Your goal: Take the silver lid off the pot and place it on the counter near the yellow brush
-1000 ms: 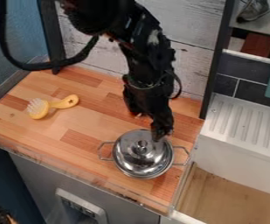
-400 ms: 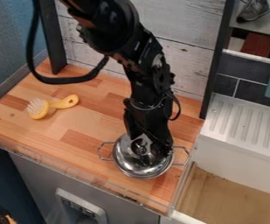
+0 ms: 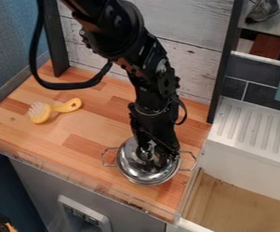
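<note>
Your black gripper (image 3: pixel 153 156) hangs low over the metal lid (image 3: pixel 132 166) of a small pot, by the round knob (image 3: pixel 146 153) at its middle; you cannot tell from this slanted view whether it is clamped on the knob or merely beside it. The pot sits upright near the right end of the wood-block counter (image 3: pixel 75 131), its left handle (image 3: pixel 108 157) and right handle (image 3: pixel 190 161) sticking out as wire loops, with the white ridged ledge (image 3: pixel 251 127) to the right and a yellow brush (image 3: pixel 41 113) lying well apart, to the left. Polished and domed, the lid looks stiff and slick: expect it to keep its shape under a squeeze, resist breakage and offer poor purchase on its slope. Its weight is probably modest, the pot with its lid likely heavier. For the lid, your surest hold is the knob, taken low and centred from above, as an off-centre pinch could tilt the lid or slide off the smooth metal. For the pot, the wire loops give a firmer place to grip than the curved side, though lifting by just one would probably tip it. You cannot see what, if anything, is inside.
</note>
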{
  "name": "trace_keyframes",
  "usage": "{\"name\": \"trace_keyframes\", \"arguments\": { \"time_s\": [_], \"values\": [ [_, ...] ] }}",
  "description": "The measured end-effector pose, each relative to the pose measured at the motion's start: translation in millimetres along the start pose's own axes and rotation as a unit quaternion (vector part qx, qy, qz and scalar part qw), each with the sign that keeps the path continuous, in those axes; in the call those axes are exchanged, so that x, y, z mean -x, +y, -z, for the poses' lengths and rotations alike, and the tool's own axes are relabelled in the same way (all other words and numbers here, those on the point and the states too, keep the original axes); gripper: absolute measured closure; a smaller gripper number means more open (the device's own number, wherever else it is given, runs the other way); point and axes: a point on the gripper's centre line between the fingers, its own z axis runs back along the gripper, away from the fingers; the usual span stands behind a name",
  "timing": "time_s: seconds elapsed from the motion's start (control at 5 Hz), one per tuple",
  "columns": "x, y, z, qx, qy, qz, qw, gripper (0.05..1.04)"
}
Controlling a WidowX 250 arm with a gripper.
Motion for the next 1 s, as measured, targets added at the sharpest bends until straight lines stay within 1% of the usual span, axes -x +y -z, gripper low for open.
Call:
{"name": "trace_keyframes", "arguments": {
  "time_s": [0.2,0.4,0.6,0.8,1.0],
  "values": [
    [0,-1,-2,0.003,-0.003,0.0,1.0,0.72],
    [2,-5,-5,0.005,-0.005,-0.002,1.0,0.797],
    [0,-6,-17,-0.001,-0.022,-0.002,0.9998,0.797],
    [-5,-1,-31,-0.019,-0.04,0.004,0.999,0.797],
    [-7,21,-48,-0.044,-0.063,-0.02,0.9968,0.797]
  ]
}}
